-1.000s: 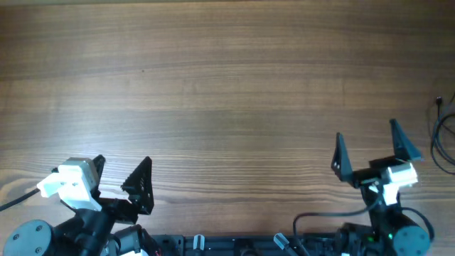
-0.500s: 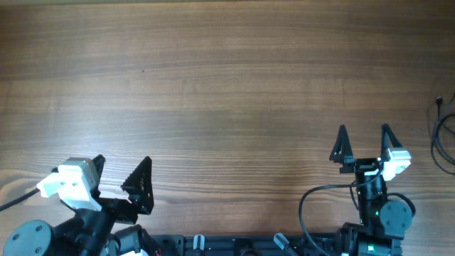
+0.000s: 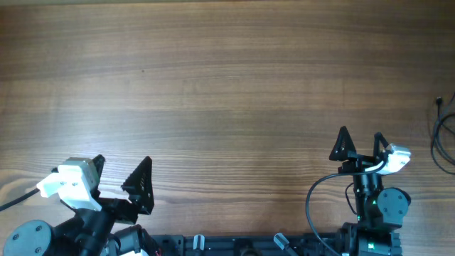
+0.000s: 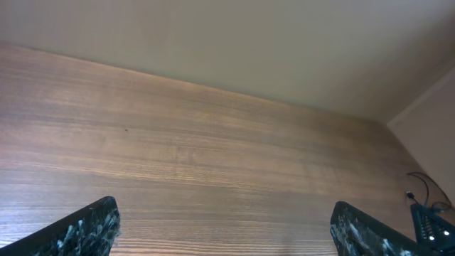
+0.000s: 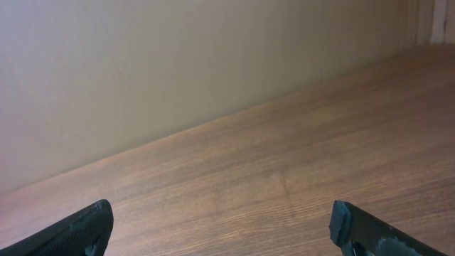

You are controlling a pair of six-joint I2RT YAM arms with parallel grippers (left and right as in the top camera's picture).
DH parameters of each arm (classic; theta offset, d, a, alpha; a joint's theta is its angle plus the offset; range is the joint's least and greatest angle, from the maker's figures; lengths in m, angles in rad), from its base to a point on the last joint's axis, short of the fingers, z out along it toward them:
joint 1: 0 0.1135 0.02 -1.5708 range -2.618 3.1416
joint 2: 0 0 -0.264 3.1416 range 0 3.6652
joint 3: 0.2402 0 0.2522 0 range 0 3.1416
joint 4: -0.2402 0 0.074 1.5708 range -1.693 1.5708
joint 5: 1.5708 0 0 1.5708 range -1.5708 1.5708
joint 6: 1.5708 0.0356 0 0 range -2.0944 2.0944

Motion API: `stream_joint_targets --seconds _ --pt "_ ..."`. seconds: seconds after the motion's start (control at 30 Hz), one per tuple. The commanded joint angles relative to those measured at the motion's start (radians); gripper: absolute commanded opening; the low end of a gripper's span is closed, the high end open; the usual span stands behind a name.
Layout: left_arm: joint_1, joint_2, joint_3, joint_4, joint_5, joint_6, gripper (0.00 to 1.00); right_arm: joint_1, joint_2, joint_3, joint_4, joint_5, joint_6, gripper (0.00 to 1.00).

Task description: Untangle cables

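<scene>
Though apart, cables (image 3: 434, 135) beside right gripper (image 3: 361, 135)

From your right wrist camera you see the right gripper (image 5: 224, 233) with its jaws spread wide: one black, scuffed fingertip (image 5: 84, 229) sits in the lower left corner and the other pokes in at the lower right. Between them you see only the wood grain of the table (image 5: 284, 178). The tabletop's far edge runs as a slanted line, low on your left and climbing to your right, where it meets a plain pale wall (image 5: 178, 64). At the top right corner a lighter vertical strip (image 5: 435, 21) stands against that wall
</scene>
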State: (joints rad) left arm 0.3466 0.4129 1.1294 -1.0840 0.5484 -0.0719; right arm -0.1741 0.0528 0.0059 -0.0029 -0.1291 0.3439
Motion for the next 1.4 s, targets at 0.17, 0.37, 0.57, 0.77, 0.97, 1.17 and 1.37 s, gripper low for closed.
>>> stream_joint_targets --seconds 0.17,0.37,0.57,0.77,0.97,1.17,1.37 --pt "-0.005 -0.006 0.003 0.003 0.011 0.009 0.97 -0.005 0.011 0.002 0.002 0.018 0.023 1.00" --pt "-0.005 -0.006 0.003 0.003 0.008 0.008 0.97 0.000 0.005 0.002 0.003 0.017 0.023 1.00" --pt "-0.005 -0.006 0.003 0.003 0.008 0.009 0.96 0.029 -0.020 0.002 0.003 0.017 0.024 1.00" --pt "-0.005 -0.006 0.003 0.003 0.008 0.008 0.96 0.061 -0.050 0.002 0.003 0.018 0.024 1.00" --pt "-0.005 -0.051 0.003 0.010 0.009 -0.015 0.95 0.063 -0.049 0.002 0.003 0.018 0.024 1.00" --pt "-0.004 -0.200 0.003 -0.014 0.005 -0.084 0.98 0.063 -0.049 0.002 0.003 0.018 0.023 1.00" --pt "-0.004 -0.346 0.003 -0.110 -0.007 -0.147 1.00 0.063 -0.049 0.002 0.003 0.018 0.023 1.00"
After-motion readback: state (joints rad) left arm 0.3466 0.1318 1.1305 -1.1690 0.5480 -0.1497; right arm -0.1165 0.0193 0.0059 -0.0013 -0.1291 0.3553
